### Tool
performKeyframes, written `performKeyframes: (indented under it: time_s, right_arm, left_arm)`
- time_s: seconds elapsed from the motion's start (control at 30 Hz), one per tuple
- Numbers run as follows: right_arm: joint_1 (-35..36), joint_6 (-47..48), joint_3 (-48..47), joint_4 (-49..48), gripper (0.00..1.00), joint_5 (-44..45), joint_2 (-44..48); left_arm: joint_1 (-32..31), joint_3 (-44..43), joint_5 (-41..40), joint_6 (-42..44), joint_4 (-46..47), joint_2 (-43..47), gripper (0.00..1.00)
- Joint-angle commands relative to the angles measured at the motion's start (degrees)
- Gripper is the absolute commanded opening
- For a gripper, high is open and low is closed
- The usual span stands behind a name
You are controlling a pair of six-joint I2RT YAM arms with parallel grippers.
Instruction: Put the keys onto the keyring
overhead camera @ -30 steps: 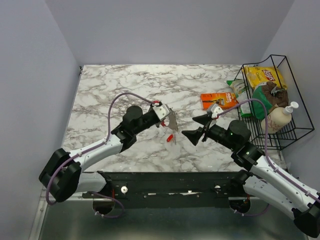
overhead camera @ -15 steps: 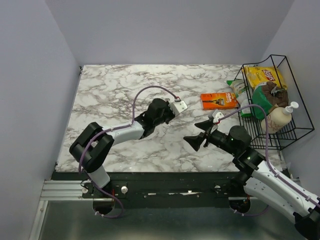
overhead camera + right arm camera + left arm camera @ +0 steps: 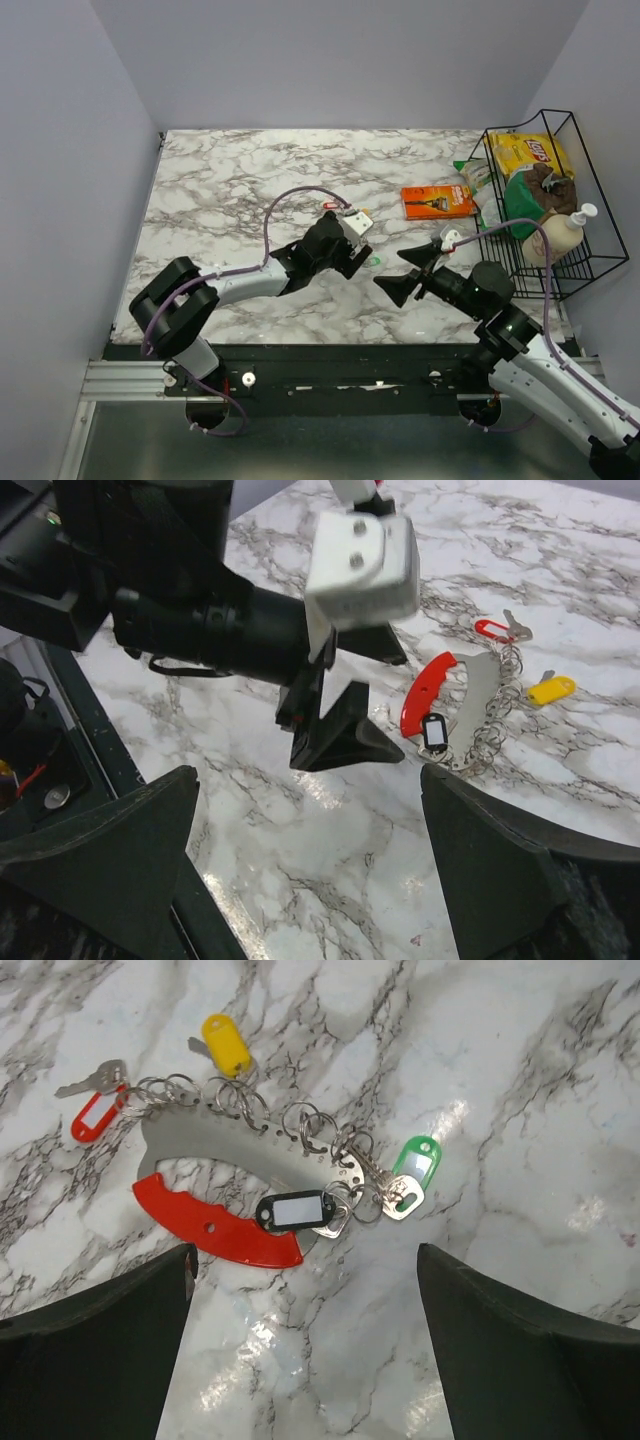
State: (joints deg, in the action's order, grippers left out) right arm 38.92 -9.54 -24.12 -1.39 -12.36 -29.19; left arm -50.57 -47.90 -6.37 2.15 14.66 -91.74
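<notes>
Yellow Lay's bag (image 3: 530,152) sits far from keys (image 3: 413,1170).

I read Lay's on the yellow chip bag (image 3: 530,152), in the wire basket (image 3: 600,185) far right, orange packet (image 3: 438,201) print too small for me

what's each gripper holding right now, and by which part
Nothing. The left gripper and right gripper are both open and empty; the keys lie on the table below the left one.
</notes>
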Motion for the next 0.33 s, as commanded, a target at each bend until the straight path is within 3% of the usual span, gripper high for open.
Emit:
performKeyframes:
  time_s: [0.0, 0.3]
  right_arm:
    - [0.0, -1.2, -0.9, 1.2, 1.0, 3.0, 3.2]
    - [0.0, -1.0, -2.3, 1.2, 1.0, 4.1, 4.8]
  left_arm:
    - [0.1, -4.0, -7.4, -14.7, -6.1, 6.0, 0.99]
    - [0.0, 2.5, -8.7, -16.7, 0.2, 16.1, 0.99]
